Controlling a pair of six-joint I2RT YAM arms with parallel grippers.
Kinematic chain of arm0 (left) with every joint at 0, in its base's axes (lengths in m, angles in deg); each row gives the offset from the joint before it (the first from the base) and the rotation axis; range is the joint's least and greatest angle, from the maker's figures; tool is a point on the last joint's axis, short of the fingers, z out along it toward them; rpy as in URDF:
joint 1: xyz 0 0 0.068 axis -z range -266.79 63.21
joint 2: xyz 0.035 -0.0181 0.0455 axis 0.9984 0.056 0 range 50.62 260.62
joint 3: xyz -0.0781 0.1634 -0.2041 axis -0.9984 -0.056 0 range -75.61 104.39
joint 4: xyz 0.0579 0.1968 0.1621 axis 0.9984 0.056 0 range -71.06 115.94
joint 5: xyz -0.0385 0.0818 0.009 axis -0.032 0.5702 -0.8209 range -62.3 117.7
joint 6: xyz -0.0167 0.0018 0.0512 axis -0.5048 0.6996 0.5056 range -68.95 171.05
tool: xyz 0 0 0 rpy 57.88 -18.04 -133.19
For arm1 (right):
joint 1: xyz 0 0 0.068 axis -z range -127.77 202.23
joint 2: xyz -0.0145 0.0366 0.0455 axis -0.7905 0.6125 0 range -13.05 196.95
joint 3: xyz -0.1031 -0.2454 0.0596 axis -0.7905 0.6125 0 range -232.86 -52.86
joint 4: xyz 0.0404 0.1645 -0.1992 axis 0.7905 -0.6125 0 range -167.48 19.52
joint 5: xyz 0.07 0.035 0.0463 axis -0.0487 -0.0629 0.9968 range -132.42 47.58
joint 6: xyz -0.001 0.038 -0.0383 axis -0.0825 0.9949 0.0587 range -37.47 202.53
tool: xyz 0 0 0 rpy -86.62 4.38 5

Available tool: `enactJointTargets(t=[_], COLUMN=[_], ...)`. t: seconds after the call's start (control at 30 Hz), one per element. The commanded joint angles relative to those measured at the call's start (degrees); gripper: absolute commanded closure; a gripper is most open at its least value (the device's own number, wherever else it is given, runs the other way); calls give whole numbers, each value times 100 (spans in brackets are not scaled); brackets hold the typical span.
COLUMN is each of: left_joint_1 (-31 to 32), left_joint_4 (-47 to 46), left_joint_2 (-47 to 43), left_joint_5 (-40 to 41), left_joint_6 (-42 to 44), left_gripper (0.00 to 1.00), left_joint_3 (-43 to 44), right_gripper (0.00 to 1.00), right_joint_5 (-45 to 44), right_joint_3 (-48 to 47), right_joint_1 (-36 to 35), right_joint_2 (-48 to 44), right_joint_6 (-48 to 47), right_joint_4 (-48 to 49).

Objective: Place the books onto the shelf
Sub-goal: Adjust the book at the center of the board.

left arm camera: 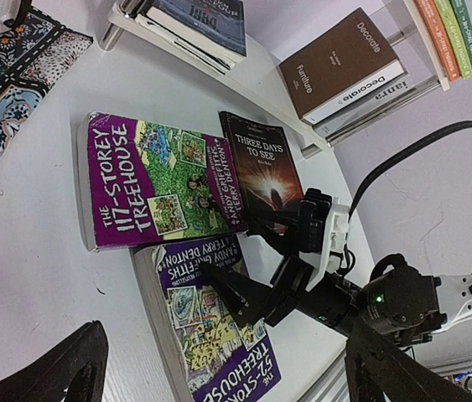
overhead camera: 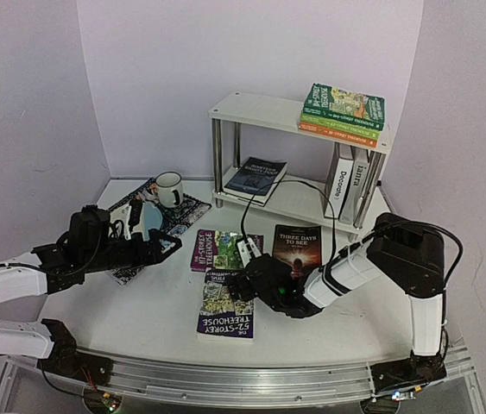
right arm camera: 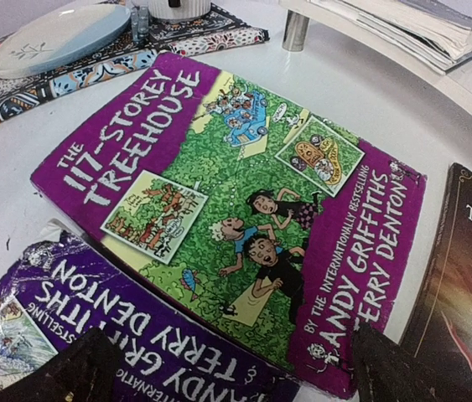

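Directly ahead of my right gripper (overhead camera: 236,287), jaws spread wide and empty, lies the green-and-purple book (right arm camera: 219,193), a black book (right arm camera: 462,285) beside one fingertip.

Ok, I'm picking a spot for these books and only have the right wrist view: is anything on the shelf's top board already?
Observer: Yes, a flat stack of books, green and orange spines, lies at the right end of the top board; its left part is bare.
Operator: And the right end of the lower board?
Observer: Upright books stand there, spines facing out.
Operator: Where's the left gripper?
Observer: It is open and holds nothing, by the near edge of the placemat.
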Motion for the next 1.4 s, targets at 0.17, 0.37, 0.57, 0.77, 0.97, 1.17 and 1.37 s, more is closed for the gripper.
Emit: enactJointTargets(t=[0.17, 0.37, 0.57, 0.77, 0.97, 1.17, 1.37], left_joint_1=[-29, -28, -21, 65, 415, 543, 555], left_joint_4=[-171, -553, -788, -895, -947, -951, -960], left_joint_2=[153, 488, 943, 1431, 2147, 2742, 3030], left_joint_5=[-18, -258, -606, -911, -915, -1029, -1182], left_joint_6=[-23, -190, -335, -567, -674, -826, -897], left_gripper=[0, 0, 0, 2, 12, 18, 25], left_joint_3=[-41, -215, -222, -234, -20, 208, 354], right_gripper=[16, 20, 2, 5, 14, 19, 29], right_joint_5=[-672, -577, 398, 1362, 1994, 2298, 2768], right_joint_3=[727, 299, 508, 465, 416, 432, 600], right_joint_1=[55, 51, 54, 53, 52, 65, 73], right_joint_2=[-1189, -1872, -2439, -2629, -2410, -2230, -1959], right_joint_6=[-3, 448, 1073, 1970, 2835, 3563, 4067], right_joint_4=[-422, -2632, -3168, -3591, -3577, -3463, -3015])
